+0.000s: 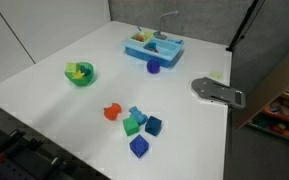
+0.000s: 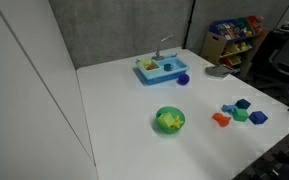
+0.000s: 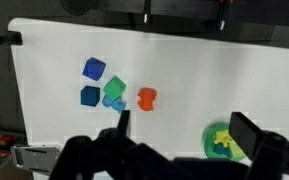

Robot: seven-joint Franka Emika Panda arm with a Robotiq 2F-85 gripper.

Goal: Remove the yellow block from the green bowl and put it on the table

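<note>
- The white bench [image 1: 194, 125] fills the scene, with grey walls behind it and a shelf of toys [image 2: 233, 33] off to one side in an exterior view.
- The yellow block [image 1: 79, 70] lies inside the green bowl [image 1: 81, 80], which stands alone on the bench, well apart from everything else. Both exterior views show it there [image 2: 168, 121].
- So nothing of your task is done yet. The grasp, the lift out of the bowl and the set-down on bare bench are all left.
- Moving outward, a cluster of toy blocks [image 1: 137, 124] lies across open bench from the bowl, with an orange-red block [image 1: 111, 112] on its near edge.
- Further off stands a light blue tray [image 1: 152, 47], with a single blue ball [image 1: 153, 67] just in front of it.
- There is plenty of bare white surface around the bowl, so I judge you have room for the drop.
- The hand [image 3: 183, 125] shows only in the wrist view. It is empty and spread wide, one finger [image 3: 123, 118] dark against the bench and the other over the bowl's side.
- From that view the arm looks high above the bench, looking down, with the bowl [image 3: 220, 150] at the frame's lower edge and partly hidden.
- The hand is not over the block. You would have to bring it across before coming down.
- The arm itself is not visible in either exterior view, so I cannot describe its joints.
</note>
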